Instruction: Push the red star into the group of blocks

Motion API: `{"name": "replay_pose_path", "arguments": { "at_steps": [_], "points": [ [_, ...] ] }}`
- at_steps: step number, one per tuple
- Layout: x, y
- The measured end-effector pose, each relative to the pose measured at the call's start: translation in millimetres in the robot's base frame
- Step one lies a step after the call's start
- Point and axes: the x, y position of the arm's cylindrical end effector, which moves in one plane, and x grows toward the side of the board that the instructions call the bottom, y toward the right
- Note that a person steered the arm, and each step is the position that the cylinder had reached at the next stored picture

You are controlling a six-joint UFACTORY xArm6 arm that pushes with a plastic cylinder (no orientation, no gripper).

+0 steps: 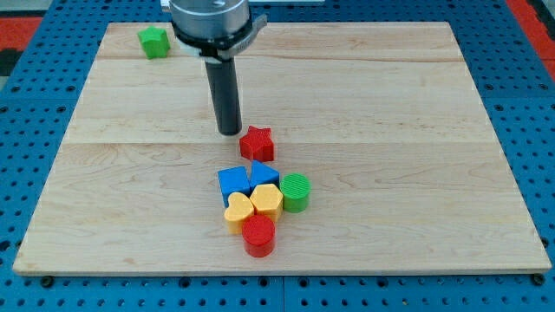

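Note:
The red star point(257, 143) lies near the board's middle, just above a group of blocks. The group holds a blue block point(232, 183), a second blue block point(264, 173), a green cylinder point(295, 191), a yellow heart-shaped block point(238, 211), a yellow block point(266, 201) and a red cylinder point(258, 235). My tip point(229, 132) rests on the board just to the upper left of the red star, close to it. A narrow gap lies between the star and the blue blocks.
A green star-shaped block point(154, 41) sits alone near the board's top left corner. The wooden board point(416, 130) lies on a blue perforated surface. The arm's body hangs over the board's top edge.

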Motion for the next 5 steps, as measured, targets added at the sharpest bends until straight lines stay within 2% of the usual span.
{"name": "replay_pose_path", "arguments": {
  "at_steps": [1,3,4,5],
  "points": [
    [3,7],
    [76,8],
    [54,-10],
    [27,8]
  ]
}}
